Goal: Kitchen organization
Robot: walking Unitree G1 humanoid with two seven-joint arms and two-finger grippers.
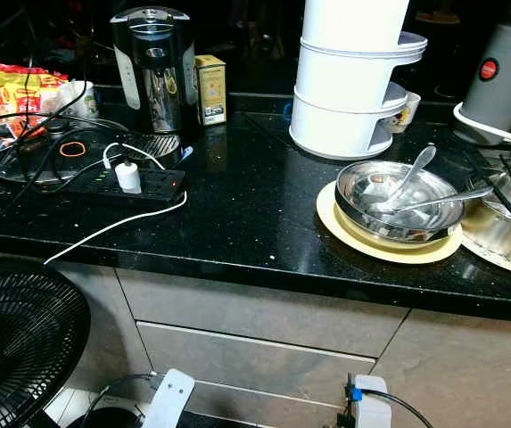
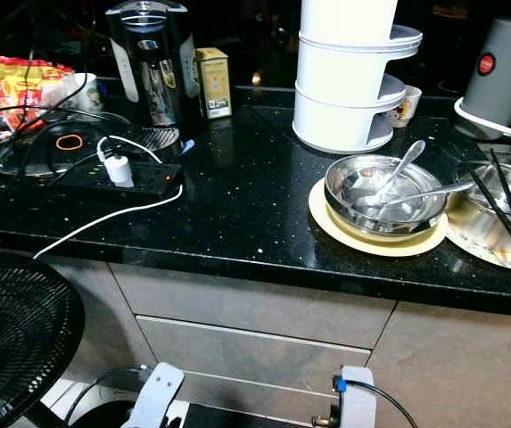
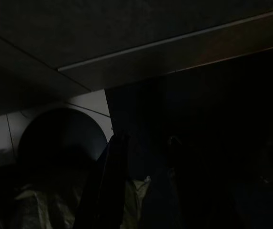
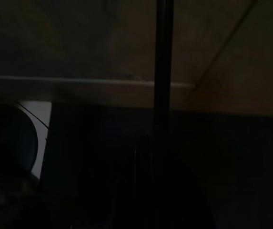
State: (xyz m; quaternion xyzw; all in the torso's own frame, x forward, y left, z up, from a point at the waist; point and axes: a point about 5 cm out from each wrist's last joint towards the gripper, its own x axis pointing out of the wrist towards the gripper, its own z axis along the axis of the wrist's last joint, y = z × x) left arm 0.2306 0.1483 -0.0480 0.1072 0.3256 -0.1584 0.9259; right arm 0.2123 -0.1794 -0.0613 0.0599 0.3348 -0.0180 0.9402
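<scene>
Spoons (image 1: 413,177): in steel bowl (image 1: 398,202), centre right; handles point upper right.
Box (image 1: 210,89): upright, print unreadable.
Both pincers: too dark, cannot tell.

You have open black countertop (image 1: 255,205) in the middle, between the power strip (image 1: 128,185) with its white cable (image 1: 117,227) on the left and the steel bowl (image 1: 398,203) on its yellow plate (image 1: 349,234) on the right. Behind that gap, the coffee maker (image 1: 153,67) and white stacked container (image 1: 353,76) block the back. Two spoon handles (image 1: 420,165) stick up from the bowl.
</scene>
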